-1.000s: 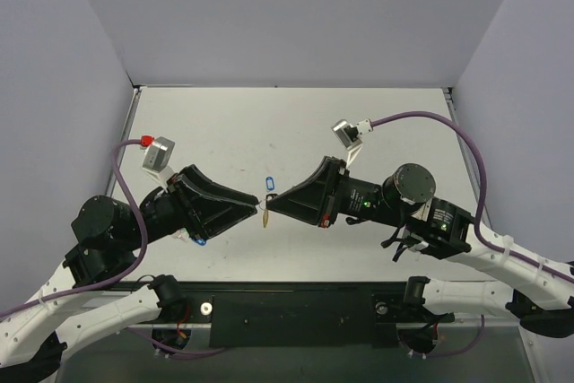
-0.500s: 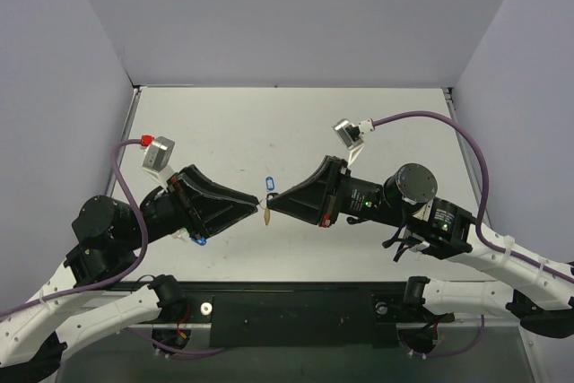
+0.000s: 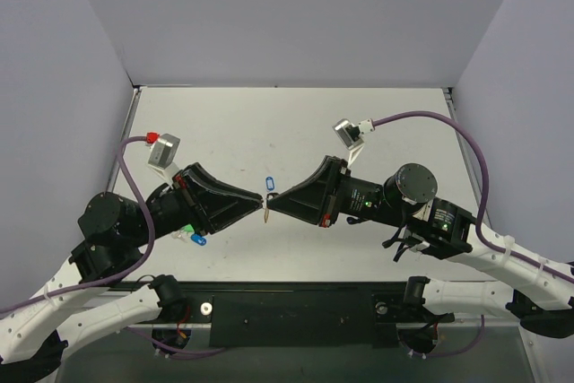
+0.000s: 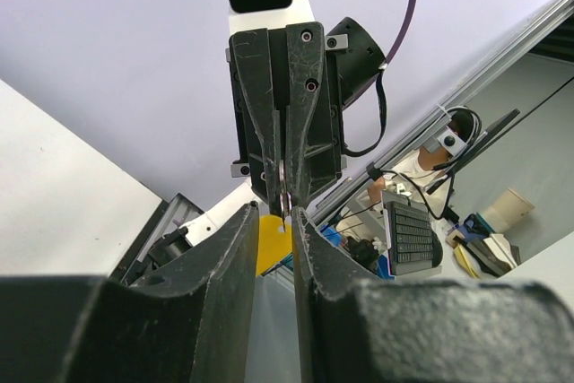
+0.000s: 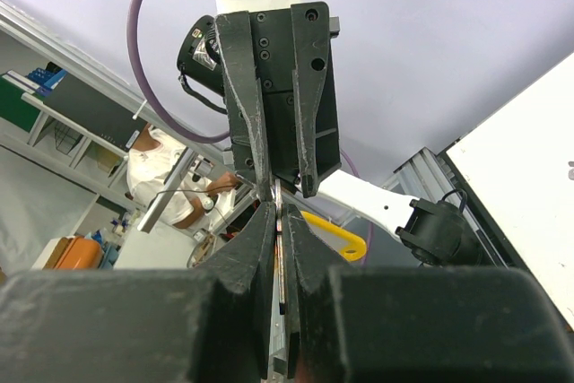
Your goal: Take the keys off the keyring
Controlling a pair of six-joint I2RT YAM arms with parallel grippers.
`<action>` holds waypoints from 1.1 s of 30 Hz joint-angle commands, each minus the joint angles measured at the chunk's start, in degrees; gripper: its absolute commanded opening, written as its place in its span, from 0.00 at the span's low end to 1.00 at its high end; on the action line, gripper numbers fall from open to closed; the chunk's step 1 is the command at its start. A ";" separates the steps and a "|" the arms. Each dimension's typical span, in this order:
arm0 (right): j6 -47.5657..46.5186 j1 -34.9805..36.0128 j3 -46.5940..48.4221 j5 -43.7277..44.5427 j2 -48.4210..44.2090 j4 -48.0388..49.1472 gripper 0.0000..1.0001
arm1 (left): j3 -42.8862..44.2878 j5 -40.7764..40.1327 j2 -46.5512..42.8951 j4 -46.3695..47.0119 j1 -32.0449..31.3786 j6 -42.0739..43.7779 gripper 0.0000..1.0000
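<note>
Both grippers meet tip to tip above the middle of the table. My right gripper (image 5: 279,211) (image 3: 273,203) is shut on a thin silver key (image 5: 281,262), seen edge-on between its fingers. The keyring's yellow tag (image 4: 268,244) (image 5: 346,238) (image 3: 265,217) hangs just below the two tips. My left gripper (image 4: 274,215) (image 3: 262,207) stands open with a narrow gap. The tag and a sliver of metal (image 4: 283,193) sit in that gap at the fingertips. I cannot tell whether the left fingers touch them.
A blue tag (image 3: 271,183) lies on the white table (image 3: 296,127) just behind the grippers. A second blue tag (image 3: 198,239) and a green one (image 3: 186,230) lie beside the left arm. Purple walls close in the left, back and right.
The left jaws have narrowed around the hanging tag. The left arm has shifted slightly, uncovering the green and blue tags beside it. The right gripper holds still.
</note>
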 commanded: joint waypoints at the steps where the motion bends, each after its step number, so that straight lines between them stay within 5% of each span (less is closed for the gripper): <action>1: -0.62 0.58 1.82 -0.06 -0.35 3.76 0.00 | -0.06 0.95 0.44 3.25 -0.28 -0.27 0.30; 15: -0.09 0.67 1.12 -0.50 -0.09 4.38 0.00 | -0.06 1.12 0.53 3.52 -0.28 -0.45 0.17; 33: -0.18 0.85 1.47 -0.23 0.53 4.20 0.00 | -0.50 1.91 0.18 2.90 -0.28 -0.36 0.20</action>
